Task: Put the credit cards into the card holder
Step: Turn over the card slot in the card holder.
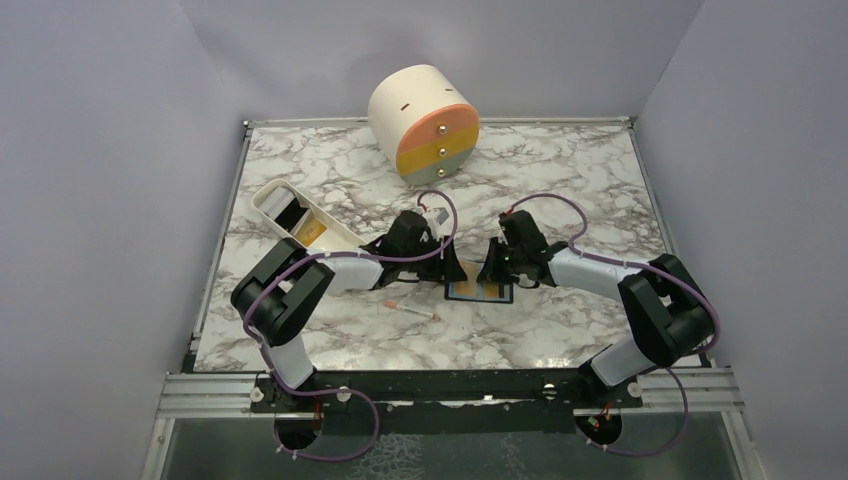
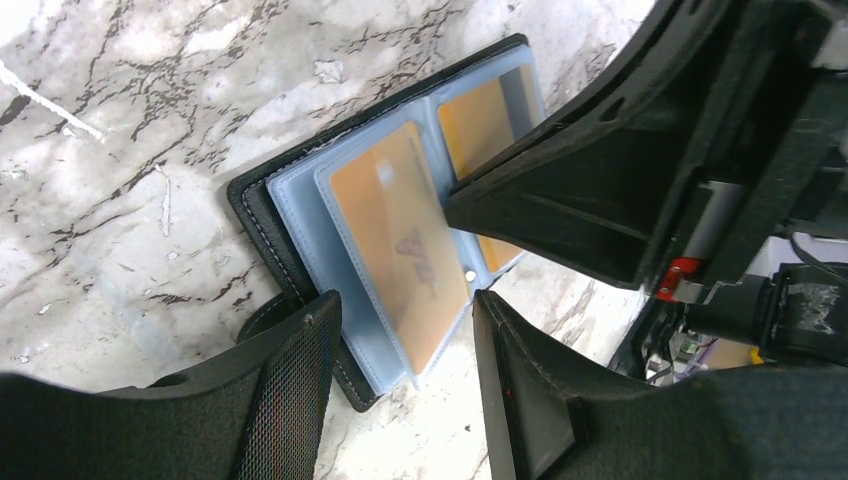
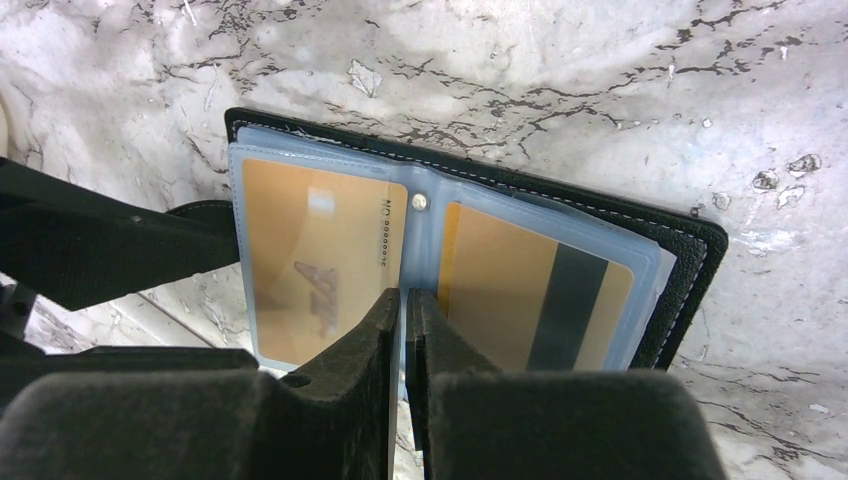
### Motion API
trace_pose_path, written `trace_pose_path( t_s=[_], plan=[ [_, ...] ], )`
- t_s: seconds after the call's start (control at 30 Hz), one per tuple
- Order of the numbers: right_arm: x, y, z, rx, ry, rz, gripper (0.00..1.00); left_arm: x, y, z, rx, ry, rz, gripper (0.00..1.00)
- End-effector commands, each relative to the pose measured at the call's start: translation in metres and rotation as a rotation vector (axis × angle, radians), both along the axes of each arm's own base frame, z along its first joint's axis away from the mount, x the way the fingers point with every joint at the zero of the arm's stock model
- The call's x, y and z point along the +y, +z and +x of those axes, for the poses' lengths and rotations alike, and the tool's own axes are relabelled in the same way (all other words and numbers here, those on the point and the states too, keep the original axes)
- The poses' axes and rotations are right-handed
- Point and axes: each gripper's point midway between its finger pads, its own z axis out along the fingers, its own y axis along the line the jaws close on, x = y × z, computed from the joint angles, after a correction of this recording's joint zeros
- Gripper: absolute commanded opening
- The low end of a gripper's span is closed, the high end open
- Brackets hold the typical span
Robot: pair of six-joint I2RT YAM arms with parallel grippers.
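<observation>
The black card holder (image 1: 480,291) lies open on the marble between both grippers, its clear bluish sleeves facing up. Two orange-yellow credit cards sit inside the sleeves. One (image 3: 310,260) is face up on the left page. The other (image 3: 530,290) shows its dark stripe on the right page. My right gripper (image 3: 405,300) is shut, its tips resting on the sleeves' middle seam. My left gripper (image 2: 400,340) is open and straddles the near corner of the sleeve that holds the face-up card (image 2: 400,240). Its fingers do not pinch anything.
A thin white-and-pink stick (image 1: 410,310) lies just left of the holder toward the front. An oblong white tray (image 1: 300,215) stands at the left. A round cream drawer unit (image 1: 425,125) stands at the back centre.
</observation>
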Motion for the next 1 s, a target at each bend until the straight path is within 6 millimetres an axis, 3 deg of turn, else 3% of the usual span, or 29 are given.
trace_pose_path(
  t_s=[0.0,0.43,0.9,0.97],
  plan=[
    [-0.016,-0.022,-0.016,0.050,-0.018,-0.074,0.08,-0.004,-0.005,0.002,0.001,-0.003,-0.006,0.53],
    [-0.015,-0.025,-0.019,0.059,-0.016,-0.060,0.08,-0.011,0.009,0.000,0.010,-0.014,-0.060,0.49],
    [-0.001,-0.006,-0.011,-0.038,0.023,0.034,0.11,-0.035,0.042,-0.014,0.024,-0.079,-0.149,0.48],
    [-0.002,-0.004,-0.009,-0.054,0.019,0.029,0.13,-0.039,0.058,-0.016,0.006,-0.088,-0.178,0.48]
  ],
)
